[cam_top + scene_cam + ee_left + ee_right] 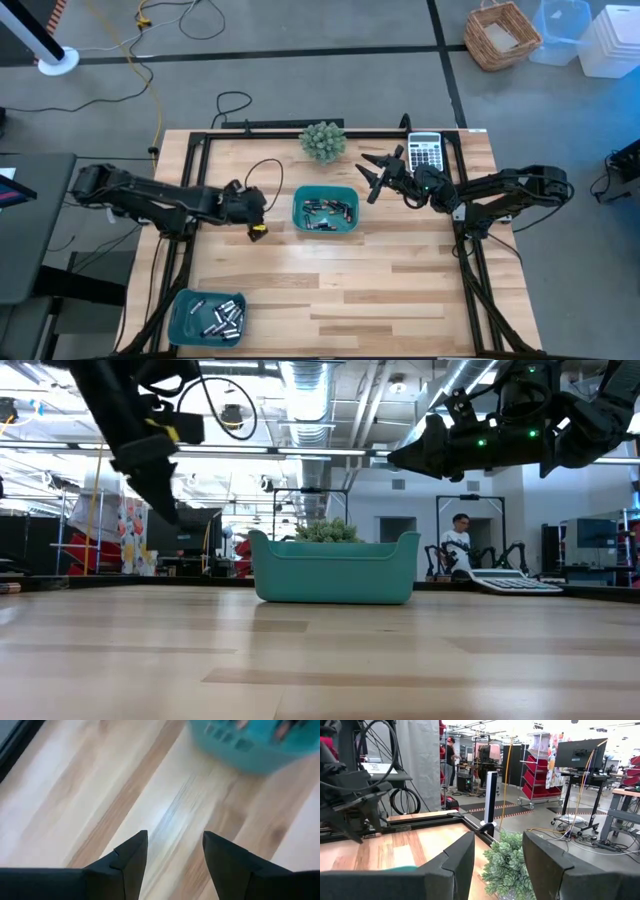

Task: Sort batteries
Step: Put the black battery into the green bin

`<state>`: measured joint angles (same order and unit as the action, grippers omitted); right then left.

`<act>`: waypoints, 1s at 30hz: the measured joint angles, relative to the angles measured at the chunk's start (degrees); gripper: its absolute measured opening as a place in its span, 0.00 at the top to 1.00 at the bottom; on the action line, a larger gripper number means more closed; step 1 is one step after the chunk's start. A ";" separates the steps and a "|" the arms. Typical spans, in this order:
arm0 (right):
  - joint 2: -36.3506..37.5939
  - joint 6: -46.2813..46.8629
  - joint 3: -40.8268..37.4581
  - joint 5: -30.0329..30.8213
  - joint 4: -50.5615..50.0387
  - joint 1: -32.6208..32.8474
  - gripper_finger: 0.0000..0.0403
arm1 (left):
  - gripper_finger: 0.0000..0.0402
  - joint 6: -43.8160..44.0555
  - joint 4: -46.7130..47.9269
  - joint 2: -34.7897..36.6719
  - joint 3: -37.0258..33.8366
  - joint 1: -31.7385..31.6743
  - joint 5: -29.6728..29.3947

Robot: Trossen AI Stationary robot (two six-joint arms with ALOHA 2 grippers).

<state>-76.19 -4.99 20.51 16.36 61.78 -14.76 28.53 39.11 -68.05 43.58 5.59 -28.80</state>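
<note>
batteries (325, 212) mostly in the teal tray (326, 193) at table centre, far half; loose pile, dark with copper ends. second lot of batteries (222, 315) in another teal tray (186, 310) at the near left corner

left gripper (256, 216) sits just left of the centre tray, not touching it, raised off the wood. jaws parted, nothing between them: left wrist view shows bare tabletop (100, 795) in the gap between the fingers (131, 857), tray wall (250, 750) ahead of them. left arm stretched almost straight across from the left edge, low and roughly level, wrist angled down at the table

right gripper (374, 177) is right of and slightly beyond the centre tray, well above the table; low view has it hanging high near the top of frame (415, 452). jaws open, empty, pointing left toward the small green plant (323, 140) at the far edge. right wrist view looks between its fingers (462, 857) at the plant (507, 862). right arm comes in from the right edge, elbow bent, forearm reaching left

grey calculator (426, 152) at far right, just beyond the right wrist
</note>
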 joint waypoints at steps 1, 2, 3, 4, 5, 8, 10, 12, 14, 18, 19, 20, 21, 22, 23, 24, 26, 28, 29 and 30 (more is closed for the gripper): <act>-0.02 0.00 0.00 -0.02 0.01 0.00 0.55 | 0.53 0.79 3.74 -0.44 1.24 -0.01 0.20; -0.02 0.00 0.00 0.00 0.01 0.00 0.55 | 0.53 1.63 7.44 -0.85 2.56 -0.07 0.49; 0.00 0.00 0.00 -0.01 0.01 0.00 0.55 | 0.53 2.53 10.61 -1.32 3.82 -0.22 0.82; 0.00 0.01 0.00 0.00 0.05 0.00 0.55 | 0.53 3.51 13.77 -1.81 4.93 -0.42 1.45; 0.00 0.02 0.00 0.00 0.09 0.00 0.55 | 0.53 4.51 16.67 -2.36 5.74 -0.56 1.90; -0.01 0.02 0.00 0.00 0.09 0.00 0.55 | 0.53 6.22 23.96 -4.47 7.42 -1.55 5.28; 0.00 0.02 0.00 0.00 0.09 0.00 0.55 | 0.53 6.99 28.60 -6.58 8.25 -2.59 8.40; 0.01 0.02 0.00 0.00 0.07 0.00 0.55 | 0.53 6.87 33.63 -9.19 9.08 -4.23 12.09; 0.01 0.04 0.00 0.00 0.09 0.00 0.55 | 0.53 5.94 38.65 -12.22 9.85 -6.07 14.83; 0.01 0.43 0.00 0.00 0.47 0.00 0.55 | 0.53 -0.14 43.62 -17.98 10.74 -9.15 18.50; 0.03 0.50 0.00 0.00 0.51 0.00 0.55 | 0.52 -2.02 44.18 -19.33 11.09 -9.79 18.49; 0.03 0.50 0.00 0.00 0.52 0.00 0.55 | 0.51 -3.89 44.10 -20.57 11.34 -10.45 18.53; 0.03 0.51 0.00 0.00 0.52 0.00 0.55 | 0.50 -5.91 44.05 -21.84 11.54 -11.08 18.50; 0.03 0.52 0.00 0.00 0.52 0.00 0.55 | 0.49 -7.80 44.06 -23.24 11.70 -11.60 18.49; 0.03 0.52 0.00 0.00 0.52 0.00 0.55 | 0.47 -9.65 44.11 -24.60 11.89 -12.04 18.49; 0.03 0.59 0.00 0.00 0.52 0.00 0.55 | 0.45 -11.57 44.01 -25.95 11.96 -12.34 18.49; 0.03 0.61 0.00 0.00 0.52 0.07 0.55 | 0.41 -14.93 44.16 -28.97 11.97 -12.59 18.51; 0.03 0.61 0.00 0.00 0.48 0.07 0.55 | 0.36 -17.30 44.76 -32.25 11.97 -12.79 18.53; 0.03 0.61 0.00 0.00 0.48 0.06 0.55 | 0.34 -17.85 45.58 -33.99 11.95 -12.85 18.52; 0.03 0.61 0.00 0.00 0.46 0.04 0.55 | 0.32 -18.19 46.49 -35.84 11.95 -13.05 18.58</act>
<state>-76.16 -4.38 20.51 16.36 62.23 -14.72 10.33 85.60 -103.89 55.53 -7.46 -10.21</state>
